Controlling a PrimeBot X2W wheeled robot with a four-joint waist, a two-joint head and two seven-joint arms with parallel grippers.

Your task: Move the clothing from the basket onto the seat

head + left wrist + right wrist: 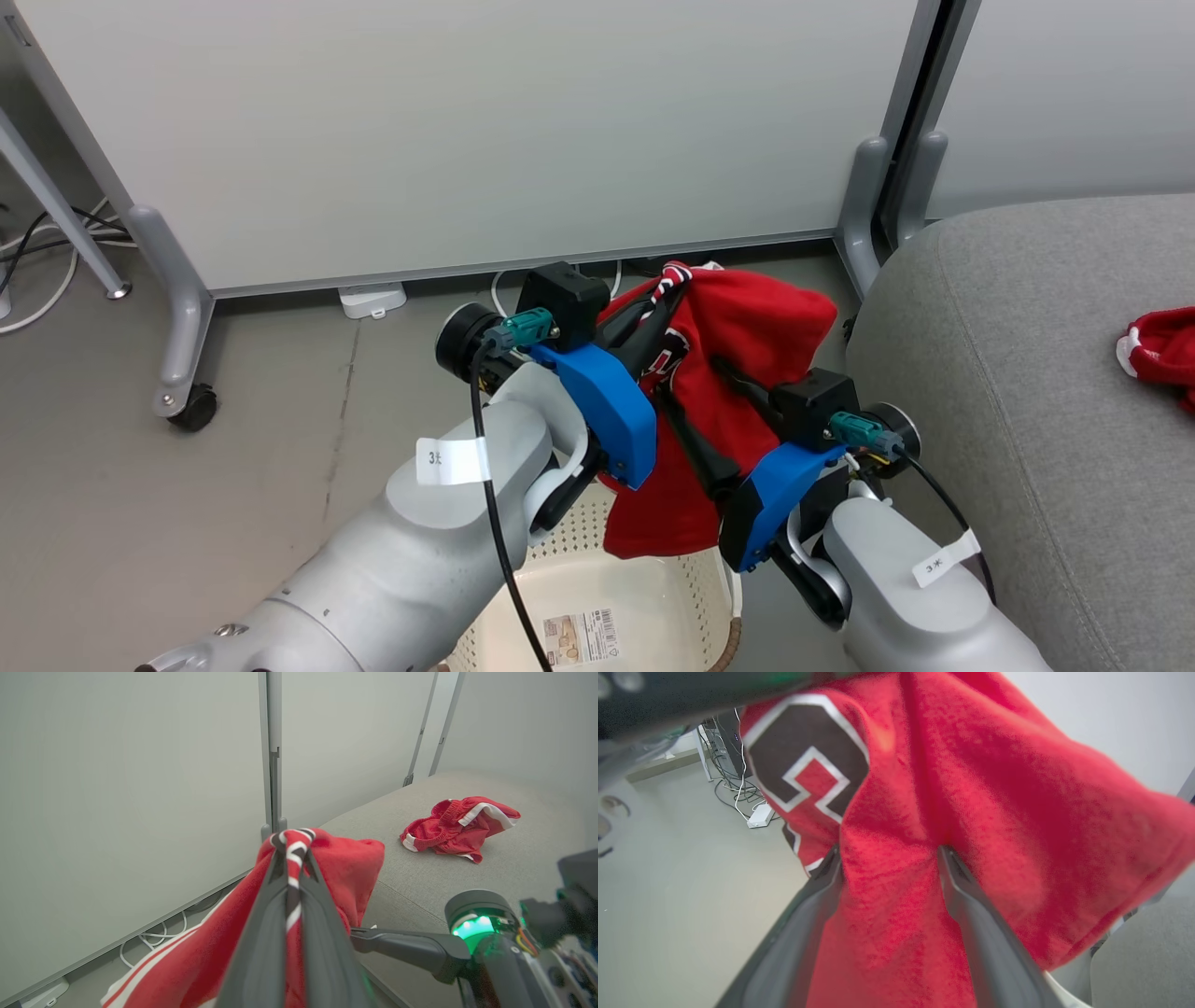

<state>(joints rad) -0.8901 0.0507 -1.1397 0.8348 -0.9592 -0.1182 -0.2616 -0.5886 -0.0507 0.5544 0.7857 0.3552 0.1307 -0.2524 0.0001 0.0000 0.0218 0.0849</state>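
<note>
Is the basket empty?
Looks empty: the basket's bare floor shows just a sticker; the red jersey hangs over it. The left arm hides part.

A red striped-collar jersey (747, 327) is suspended above a cream perforated plastic basket (695, 583). A large grey fabric sofa (1027, 373) is placed right of the basket, and crumpled red white-trimmed shorts (1162, 355) are laid on its seat. A pale wheeled partition panel (467, 140) is stood behind the basket.

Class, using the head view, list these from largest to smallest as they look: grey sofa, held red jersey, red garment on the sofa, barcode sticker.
1. grey sofa
2. held red jersey
3-4. red garment on the sofa and barcode sticker: look alike; the picture's edge cuts the garment off, so unranked.
</note>
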